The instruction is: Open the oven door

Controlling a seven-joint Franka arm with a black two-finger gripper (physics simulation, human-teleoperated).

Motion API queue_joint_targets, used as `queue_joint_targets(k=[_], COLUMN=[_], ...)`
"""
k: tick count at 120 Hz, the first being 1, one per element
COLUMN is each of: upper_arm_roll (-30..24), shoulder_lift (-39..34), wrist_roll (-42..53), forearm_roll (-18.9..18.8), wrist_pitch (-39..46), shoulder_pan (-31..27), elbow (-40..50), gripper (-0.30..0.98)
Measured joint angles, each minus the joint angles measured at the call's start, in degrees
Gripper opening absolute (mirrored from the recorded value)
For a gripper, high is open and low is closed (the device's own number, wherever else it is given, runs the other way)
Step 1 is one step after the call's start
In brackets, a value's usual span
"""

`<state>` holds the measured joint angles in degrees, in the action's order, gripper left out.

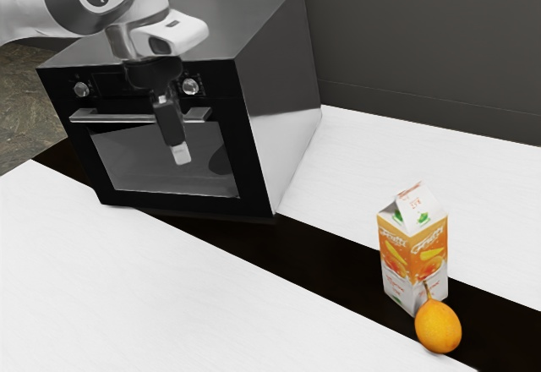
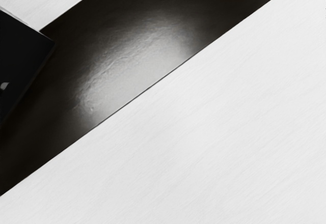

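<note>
Oven door [image 1: 139, 165] shut, all the opening left to do

In the exterior view, the door lies flush in the front of the oven [image 1: 286, 106], on the table [image 1: 406, 144], its handle [image 1: 110, 118] running across below the knobs. The tool [image 1: 179, 154] points down in front of the door, near the handle's end toward the exterior view's right. Whether it touches there, and whether it is released or clenched, I cannot tell. My judgement: this is the approach; a hold on the handle and the outward pull remain. The juice carton [image 1: 414, 254] and orange fruit [image 1: 438, 327] stand well apart from the oven.

In the wrist view, a black corner [image 2: 23, 56], probably the oven's, borders the glossy dark band [image 2: 132, 56] crossing the pale tabletop. No door gap can be made out.
</note>
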<state>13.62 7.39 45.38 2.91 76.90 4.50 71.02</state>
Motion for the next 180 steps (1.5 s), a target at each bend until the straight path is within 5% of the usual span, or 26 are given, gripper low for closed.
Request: queue_joint_targets(k=[33, 49, 57, 71, 88, 109, 148, 180], upper_arm_roll=[0.0, -0.7, 3.7, 5.8, 6.1, 8.5, 11.1, 13.0], shoulder_lift=[-0.2, -11.8, -13.5, -11.0, -20.1, -18.1, -6.7, -6.6], wrist_roll=[5.9, 11.5, 16.3, 27.2, 37.9, 48.0, 63.3, 70.5], forearm_roll=[0.6, 0.7, 0.3, -4.6, -13.3, -16.4, -8.3, -7.7], wrist_pitch=[1.1, 1.3, 1.2, 3.2, 9.1, 13.8, 18.7, 26.4], shoulder_pan=[-0.7, 1.6, -0.2, -6.6, 2.5, 3.3, -1.6, -1.7], elbow=[-0.2, -3.4, -4.4, -5.2, 9.8, 14.3, 8.9, 12.9], gripper=[0.68, 0.68, 0.68, 0.68, 0.68, 0.69, 0.68, 0.69])
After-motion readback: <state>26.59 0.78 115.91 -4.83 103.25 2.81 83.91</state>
